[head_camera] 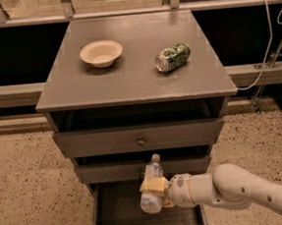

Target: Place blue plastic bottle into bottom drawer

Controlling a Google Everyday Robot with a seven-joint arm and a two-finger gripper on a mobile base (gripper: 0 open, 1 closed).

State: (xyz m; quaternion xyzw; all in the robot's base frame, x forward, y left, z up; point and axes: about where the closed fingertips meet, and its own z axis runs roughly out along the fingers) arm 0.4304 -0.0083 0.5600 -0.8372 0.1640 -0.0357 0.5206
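Note:
The blue plastic bottle [151,182], clear and pale with a white cap pointing up toward the cabinet, hangs above the pulled-out bottom drawer [115,215]. My gripper [155,188] is shut on the bottle's middle with yellowish fingers [154,185] wrapped around it. The white arm reaches in from the lower right. The bottle's base sits over the drawer's grey floor, near its middle.
On the grey cabinet top [133,80] stand a cream bowl [101,53] and a crushed green can [172,57]. Two knobbed drawers [140,140] sit above the open one. Speckled floor lies on both sides; a white cable [266,49] hangs at right.

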